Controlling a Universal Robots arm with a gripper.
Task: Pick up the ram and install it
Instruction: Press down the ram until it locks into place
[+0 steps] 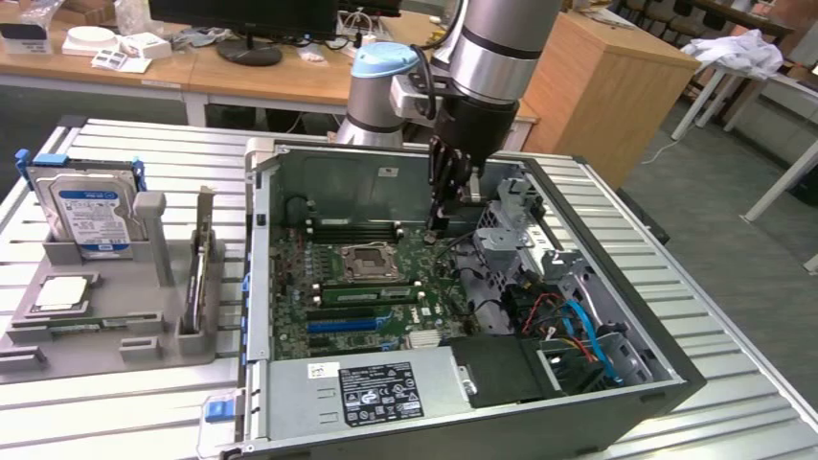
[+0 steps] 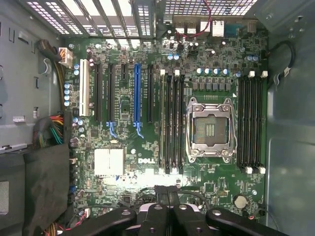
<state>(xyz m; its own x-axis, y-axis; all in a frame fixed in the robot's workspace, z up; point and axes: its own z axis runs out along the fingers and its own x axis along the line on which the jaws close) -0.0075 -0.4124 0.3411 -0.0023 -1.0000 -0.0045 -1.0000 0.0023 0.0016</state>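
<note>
The arm (image 1: pixel 492 57) comes down steeply from above into the open computer case (image 1: pixel 665 379). Its gripper (image 1: pixel 440 216) points straight down near the far edge of the motherboard (image 1: pixel 320 321). In the wrist view the gripper (image 2: pixel 167 191) has its black fingers pressed together, with nothing pinched between them. It hangs clear of the board, over the far edge.

The ram (image 1: pixel 367 292) is a thin green stick. It appears to sit seated in a memory slot just beside the processor socket (image 1: pixel 371 261). In the wrist view it shows as a pale green edge (image 2: pixel 162 123) along the outermost of those dark slots, apart from the gripper.

A grey metal drive cage (image 1: pixel 518 225) stands close beside the gripper, on the exterior view's right. Red, blue and black cables (image 1: pixel 576 331) bunch together beyond it. A boxy power supply (image 1: pixel 377 393) with a black label fills the near end of the case.

Outside the case, on the exterior view's left, a grey moulded holder (image 1: pixel 115 331) rests on the ribbed metal tabletop (image 1: pixel 115 417). The holder carries an upright silver hard drive (image 1: pixel 87 213) with a blue label and a flat, square processor chip (image 1: pixel 64 292).

The board is glossy green, with long black and blue slots and a finned silver heat sink (image 2: pixel 108 162).
</note>
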